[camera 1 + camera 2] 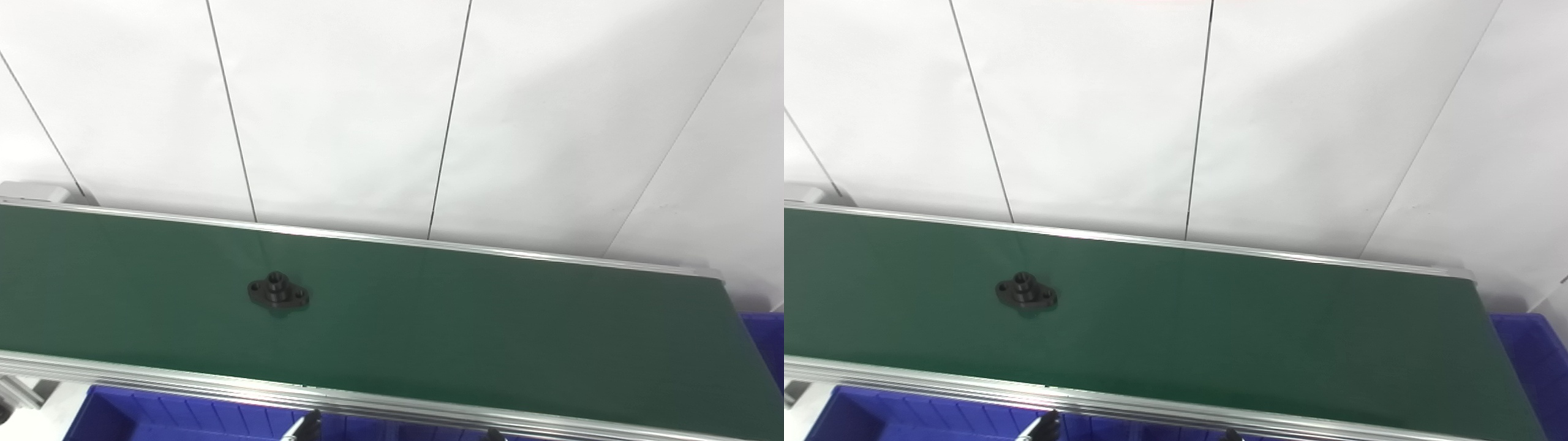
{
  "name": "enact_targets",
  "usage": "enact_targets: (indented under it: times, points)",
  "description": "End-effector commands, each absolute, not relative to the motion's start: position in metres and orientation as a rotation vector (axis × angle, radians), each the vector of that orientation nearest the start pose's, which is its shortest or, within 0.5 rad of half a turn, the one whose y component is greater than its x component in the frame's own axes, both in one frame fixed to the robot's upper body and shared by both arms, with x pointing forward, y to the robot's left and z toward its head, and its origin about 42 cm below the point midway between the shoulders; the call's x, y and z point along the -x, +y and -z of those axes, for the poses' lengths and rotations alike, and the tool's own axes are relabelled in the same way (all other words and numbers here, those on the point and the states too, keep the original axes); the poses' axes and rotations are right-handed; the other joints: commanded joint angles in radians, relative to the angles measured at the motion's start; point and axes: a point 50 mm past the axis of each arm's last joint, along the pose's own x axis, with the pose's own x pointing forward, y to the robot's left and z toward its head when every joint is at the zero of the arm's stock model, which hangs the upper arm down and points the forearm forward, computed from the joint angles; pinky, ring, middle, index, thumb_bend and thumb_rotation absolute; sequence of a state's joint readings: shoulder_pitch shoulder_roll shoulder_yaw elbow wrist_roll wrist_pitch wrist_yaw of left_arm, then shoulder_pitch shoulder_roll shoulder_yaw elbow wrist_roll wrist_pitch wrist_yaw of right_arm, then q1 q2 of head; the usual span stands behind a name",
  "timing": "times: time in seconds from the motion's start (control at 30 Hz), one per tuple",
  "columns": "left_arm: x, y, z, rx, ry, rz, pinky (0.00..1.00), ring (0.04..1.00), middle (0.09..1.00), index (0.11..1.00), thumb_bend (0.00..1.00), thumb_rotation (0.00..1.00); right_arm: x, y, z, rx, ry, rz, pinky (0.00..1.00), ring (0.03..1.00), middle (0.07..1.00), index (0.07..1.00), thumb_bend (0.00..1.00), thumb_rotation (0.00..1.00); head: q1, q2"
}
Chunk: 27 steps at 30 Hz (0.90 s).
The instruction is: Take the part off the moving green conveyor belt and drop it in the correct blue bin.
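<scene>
the black flanged part (278, 292) lies flat on the green conveyor belt (490, 331), left of the belt's middle and about midway between its far rail and its near rail. it is an oval plate with a raised round boss in the centre and 2 small holes, 1 at each end. nothing touches it, and bare green belt lies open on every side of it, with the widest stretch running toward the belt's right end.

the far aluminium rail (380, 237) runs just below the white panelled wall (343, 110); the near aluminium rail (184, 380) borders the belt along the bottom. a blue bin (159, 419) with ribbed inner walls sits just below the near rail at the belt's left part, and another blue bin (765, 343) sits just past the belt's right end.

only dark fingertips show at the bottom edge: those of the left hand (309, 425) just below the near rail, and a small tip of the right hand (492, 435) further right. too little of either shows to tell whether its fingers are spread or closed.

no writing or labels can be read.
</scene>
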<state>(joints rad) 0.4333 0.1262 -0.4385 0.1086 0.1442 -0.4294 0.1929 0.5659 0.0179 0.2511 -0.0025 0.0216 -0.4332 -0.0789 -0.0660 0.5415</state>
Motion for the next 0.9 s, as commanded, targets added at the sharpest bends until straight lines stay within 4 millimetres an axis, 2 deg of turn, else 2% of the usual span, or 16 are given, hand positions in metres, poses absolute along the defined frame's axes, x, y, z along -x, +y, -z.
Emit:
enact_targets:
  times: [0.0, 0.03, 0.07, 0.13, 0.2, 0.27, 0.4, 0.5, 0.63, 0.8, 0.83, 0.87]
  points:
    - [-0.096, 0.163, -0.02, -0.096, 0.026, 0.217, 0.86, 0.894, 0.908, 0.899, 0.71, 1.0, -0.073, -0.166, -0.045, -0.108, 0.032, -0.005, 0.84, 0.865, 0.892, 0.921, 0.89, 0.85, -0.008, 0.009]
    - [-0.096, 0.164, -0.021, -0.095, 0.023, 0.216, 0.85, 0.893, 0.907, 0.898, 0.71, 1.0, -0.073, -0.166, -0.048, -0.106, 0.022, -0.008, 0.84, 0.864, 0.891, 0.921, 0.9, 0.85, -0.008, 0.009]
    - [-0.097, 0.164, -0.023, -0.096, 0.018, 0.216, 0.85, 0.892, 0.907, 0.898, 0.71, 0.99, -0.073, -0.166, -0.051, -0.1, 0.012, -0.01, 0.83, 0.862, 0.889, 0.92, 0.9, 0.84, -0.018, 0.029]
    - [-0.098, 0.164, -0.025, -0.087, 0.011, 0.215, 0.84, 0.895, 0.91, 0.902, 0.7, 0.98, -0.074, -0.168, -0.058, -0.086, -0.011, -0.016, 0.82, 0.857, 0.887, 0.921, 0.9, 0.85, -0.017, 0.043]
    - [-0.098, 0.163, -0.027, -0.085, 0.005, 0.213, 0.83, 0.894, 0.91, 0.9, 0.7, 0.98, -0.075, -0.17, -0.066, -0.071, -0.04, -0.012, 0.82, 0.856, 0.883, 0.919, 0.9, 0.84, -0.013, 0.051]
    - [-0.098, 0.162, -0.028, -0.079, 0.002, 0.206, 0.82, 0.888, 0.902, 0.889, 0.67, 0.96, -0.079, -0.17, -0.075, -0.043, -0.075, 0.01, 0.79, 0.838, 0.865, 0.9, 0.9, 0.82, -0.012, 0.055]
    - [-0.099, 0.161, -0.027, -0.088, 0.001, 0.228, 0.85, 0.906, 0.917, 0.907, 0.67, 0.98, -0.097, -0.167, -0.095, 0.034, -0.165, 0.047, 0.74, 0.808, 0.847, 0.88, 0.8, 0.77, -0.005, 0.063]
    - [-0.101, 0.16, -0.026, -0.081, 0.003, 0.23, 0.86, 0.907, 0.92, 0.911, 0.66, 0.96, -0.125, -0.162, -0.118, 0.137, -0.253, 0.073, 0.72, 0.797, 0.841, 0.87, 0.8, 0.76, -0.014, 0.066]
    - [-0.103, 0.159, -0.024, -0.072, 0.007, 0.229, 0.87, 0.902, 0.917, 0.911, 0.68, 0.93, -0.165, -0.154, -0.143, 0.277, -0.348, 0.084, 0.7, 0.798, 0.843, 0.868, 0.84, 0.69, -0.02, 0.065]
    - [-0.103, 0.157, -0.023, -0.061, 0.014, 0.224, 0.84, 0.898, 0.912, 0.901, 0.68, 0.92, -0.207, -0.146, -0.165, 0.405, -0.337, 0.042, 0.71, 0.819, 0.882, 0.909, 0.89, 0.64, -0.035, 0.06]
    - [-0.103, 0.157, -0.023, -0.058, 0.014, 0.223, 0.83, 0.897, 0.907, 0.895, 0.68, 0.91, -0.214, -0.144, -0.168, 0.42, -0.332, 0.034, 0.72, 0.828, 0.891, 0.912, 0.9, 0.59, -0.035, 0.06]
    - [-0.103, 0.157, -0.023, -0.061, 0.013, 0.219, 0.82, 0.897, 0.906, 0.894, 0.68, 0.91, -0.224, -0.14, -0.171, 0.444, -0.325, 0.027, 0.73, 0.83, 0.892, 0.913, 0.91, 0.58, -0.036, 0.063]
